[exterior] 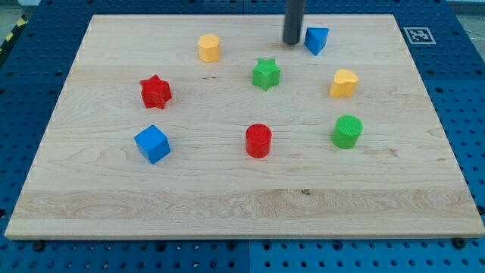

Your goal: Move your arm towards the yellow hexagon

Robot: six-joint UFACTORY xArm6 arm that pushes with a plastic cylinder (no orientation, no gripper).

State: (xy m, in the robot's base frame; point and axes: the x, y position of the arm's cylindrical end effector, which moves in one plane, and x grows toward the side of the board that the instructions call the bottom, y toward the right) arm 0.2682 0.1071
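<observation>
The yellow hexagon [209,48] sits near the view's top, left of centre, on the wooden board [242,205]. My tip [292,42] comes down from the view's top edge, to the right of the hexagon and well apart from it. It stands just left of a blue triangular block [317,39], close to it; I cannot tell whether they touch. A green star [266,73] lies below and left of my tip.
A red star [155,92] and a blue cube [152,144] lie at the left. A red cylinder [258,141] is in the middle. A yellow heart-shaped block [343,83] and a green cylinder [347,132] lie at the right.
</observation>
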